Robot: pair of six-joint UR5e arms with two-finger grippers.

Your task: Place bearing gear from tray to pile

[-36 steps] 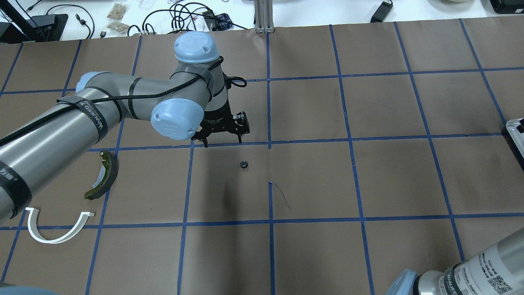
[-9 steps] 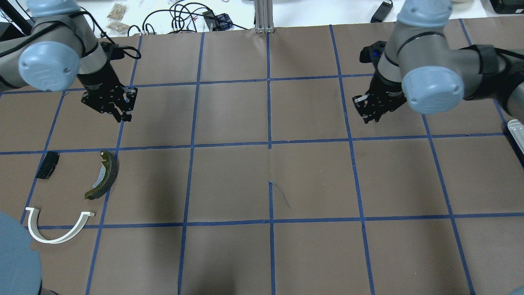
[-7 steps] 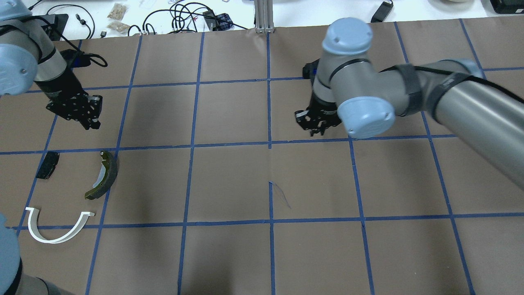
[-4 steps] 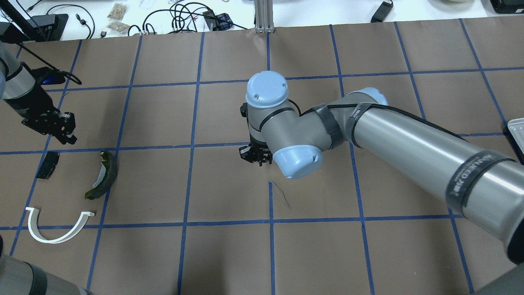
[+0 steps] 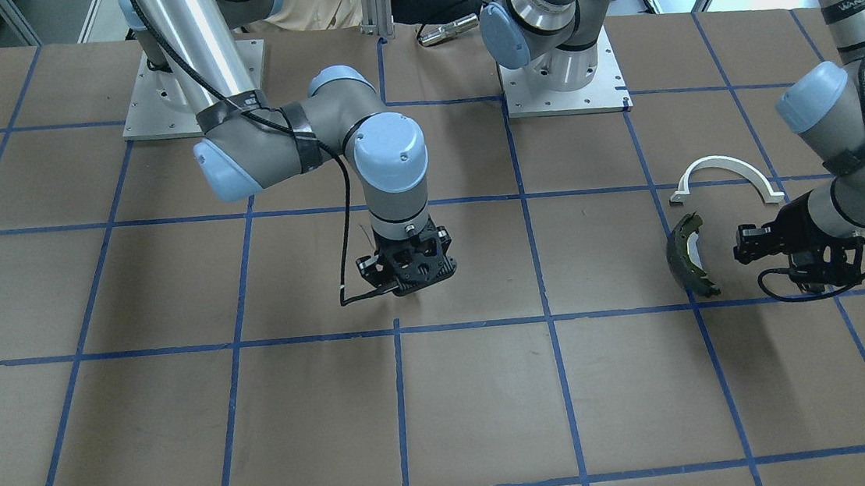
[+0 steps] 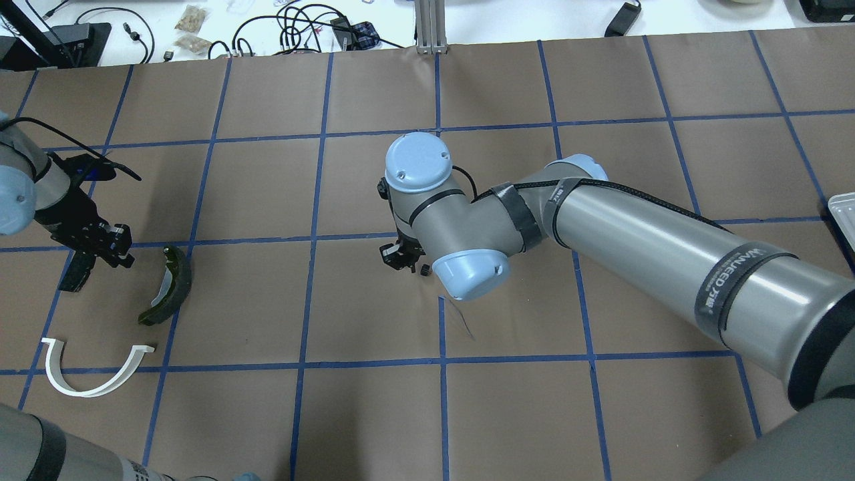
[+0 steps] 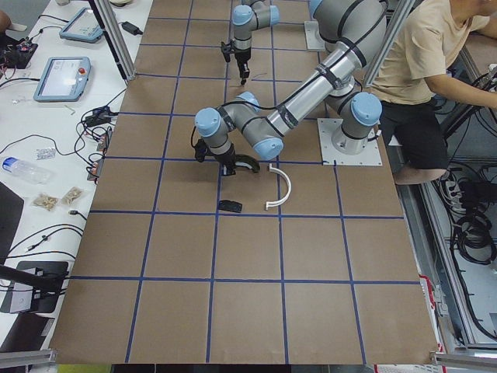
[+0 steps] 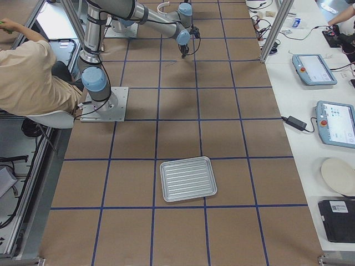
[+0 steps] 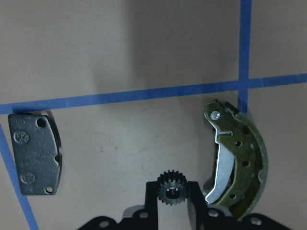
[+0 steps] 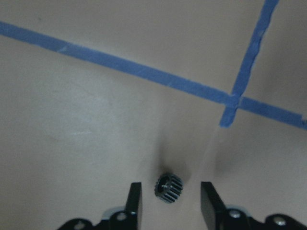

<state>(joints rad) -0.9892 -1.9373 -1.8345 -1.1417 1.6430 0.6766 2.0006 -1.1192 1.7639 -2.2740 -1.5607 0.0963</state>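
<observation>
While our left gripper pinches one gear over the pile, pad at its 9 o'clock and brake shoe at 3, and our right gripper sits wide around a second gear on the table, we reckon either could roll off if dropped high or clipped.

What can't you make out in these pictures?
Black pad: partly covered by the left hand in the overhead view.
Tray: cut off by the overhead view's right edge.
Right hand: mostly under its own wrist, overhead.
Gear in the left hand: too small in both side views.
</observation>
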